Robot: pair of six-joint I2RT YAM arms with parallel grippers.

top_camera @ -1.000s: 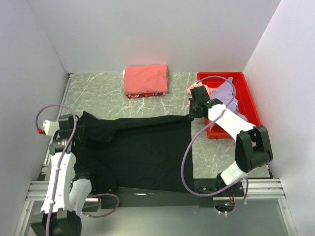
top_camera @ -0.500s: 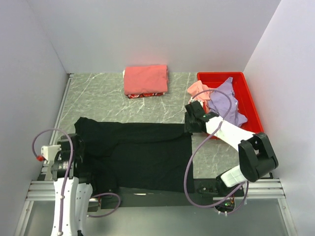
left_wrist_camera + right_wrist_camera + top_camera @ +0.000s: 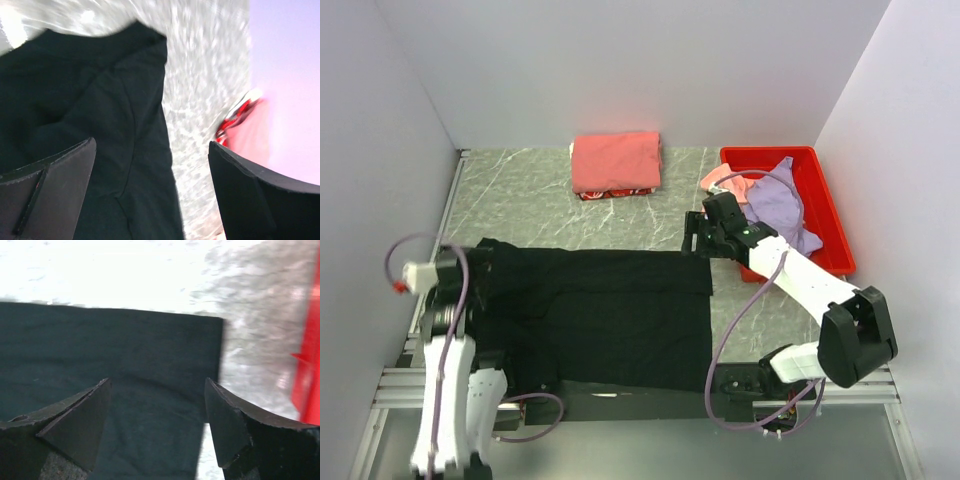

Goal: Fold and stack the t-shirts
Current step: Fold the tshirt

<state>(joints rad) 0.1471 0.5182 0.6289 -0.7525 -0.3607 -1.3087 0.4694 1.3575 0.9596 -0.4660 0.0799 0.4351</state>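
Marbled table (image 3: 520, 200) carries the black t-shirt (image 3: 610, 310) spread across its near half, with the left gripper (image 3: 151, 150) and right gripper (image 3: 157, 382) each gaping empty above a far corner. For a tidy next fold (my judgement), pinch both corners together and carry them evenly, keeping edges aligned.

High rear overview; close downward wrist views; black t-shirt (image 3: 610, 310) common.
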